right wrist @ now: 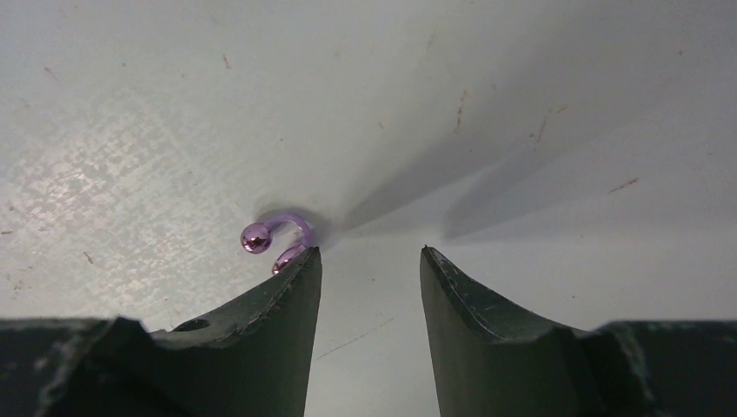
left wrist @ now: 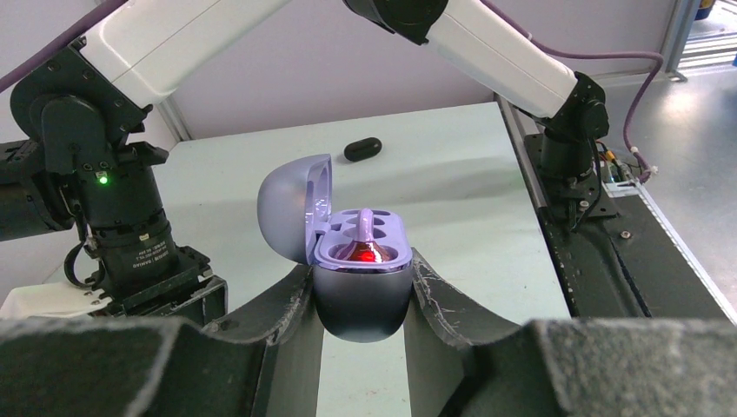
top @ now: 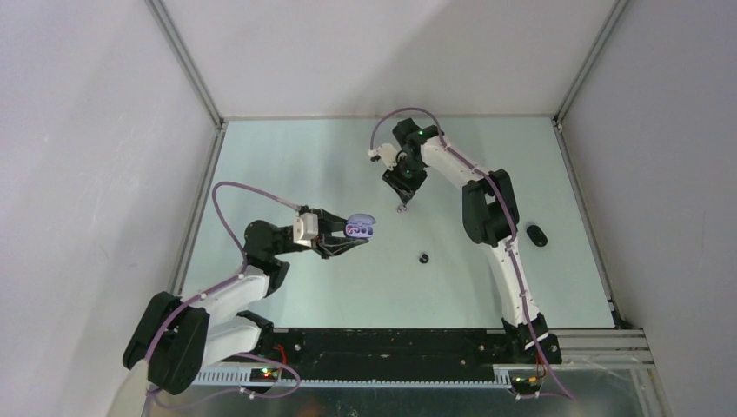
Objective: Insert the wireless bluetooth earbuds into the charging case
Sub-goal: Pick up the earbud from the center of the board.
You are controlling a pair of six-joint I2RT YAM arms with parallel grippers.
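Left hand [left wrist: 361, 271], open case [left wrist: 361, 304], earbud [left wrist: 366, 228] inside

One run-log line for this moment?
left gripper shut on open purple case | right gripper jaws open at table | purple earbud beside one fingertip, outside the gap, not gripped

Bright, even light; soft shadows (near foreground blurred).

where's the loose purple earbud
The purple earbud lies on the table, far centre in the top view, just outside one fingertip of the right gripper, not between its jaws.
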